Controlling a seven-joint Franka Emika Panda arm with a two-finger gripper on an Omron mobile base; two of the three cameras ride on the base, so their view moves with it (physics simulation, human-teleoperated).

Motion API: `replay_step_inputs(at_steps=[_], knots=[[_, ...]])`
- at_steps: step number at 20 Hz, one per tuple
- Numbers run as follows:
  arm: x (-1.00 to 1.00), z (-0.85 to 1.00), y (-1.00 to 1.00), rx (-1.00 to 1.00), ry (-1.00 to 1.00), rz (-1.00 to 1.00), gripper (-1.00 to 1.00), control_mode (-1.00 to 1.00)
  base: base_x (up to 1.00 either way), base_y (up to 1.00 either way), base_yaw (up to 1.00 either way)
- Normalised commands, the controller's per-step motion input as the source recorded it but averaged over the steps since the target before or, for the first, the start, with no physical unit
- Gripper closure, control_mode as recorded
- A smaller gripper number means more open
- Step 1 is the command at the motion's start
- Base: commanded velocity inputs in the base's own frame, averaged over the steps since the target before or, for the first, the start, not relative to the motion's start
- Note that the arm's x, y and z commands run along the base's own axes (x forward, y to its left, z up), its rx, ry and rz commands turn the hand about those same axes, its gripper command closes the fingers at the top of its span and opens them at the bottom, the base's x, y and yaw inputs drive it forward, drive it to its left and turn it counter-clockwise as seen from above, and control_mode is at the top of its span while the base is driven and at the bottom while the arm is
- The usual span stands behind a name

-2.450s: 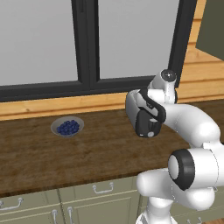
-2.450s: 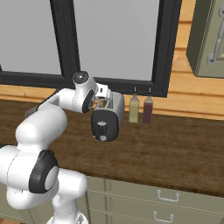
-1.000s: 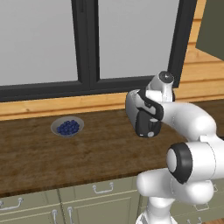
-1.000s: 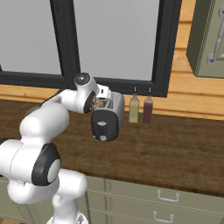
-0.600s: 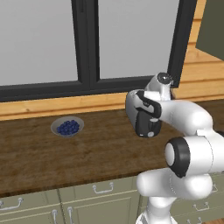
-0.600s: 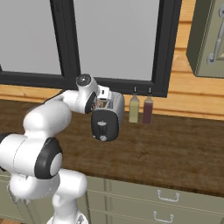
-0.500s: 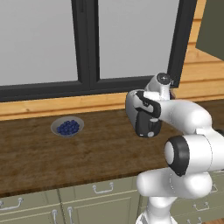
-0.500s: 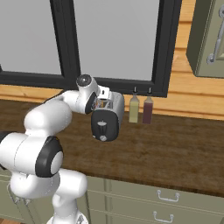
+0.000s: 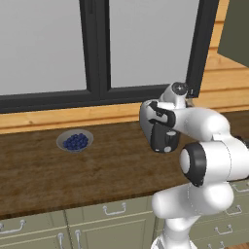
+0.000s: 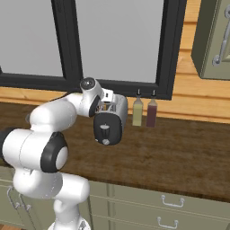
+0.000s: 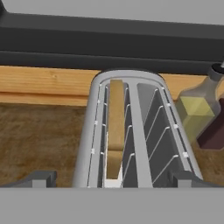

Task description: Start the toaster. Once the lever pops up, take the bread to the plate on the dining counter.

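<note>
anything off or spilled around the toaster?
Nothing stands out. The toaster stands upright on the worktop, the bread sits in one slot, two bottles stand upright beside it, and the blueberries stay in their bowl.

The dark wood bench (image 9: 97,170) runs across the middle of both base views. On it, in the left base view: a grey bowl of blueberries (image 9: 75,141) at centre left, and the toaster (image 10: 110,121) — mid-frame in the right base view — with 2 bottles (image 10: 144,112) just to its right.
</note>
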Motion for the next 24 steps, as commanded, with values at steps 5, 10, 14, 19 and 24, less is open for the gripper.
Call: replay_step_inputs(at_steps=[5,10,14,19,24], knots=[[0.14,-0.1,0.0,0.0,-0.01,0.0,-1.0,-1.0,0.0,0.0,0.0],[0.13,-0.04,0.0,0.0,-0.03,0.0,-1.0,-1.0,0.0,0.0,0.0],[0.14,-0.07,0.0,0.0,-0.02,0.0,-1.0,-1.0,0.0,0.0,0.0],[0.08,-0.04,0.0,0.0,-0.02,0.0,1.0,-1.0,0.0,0.0,0.0],[0.04,0.0,0.0,0.0,-0.02,0.0,1.0,-1.0,0.0,0.0,0.0]])
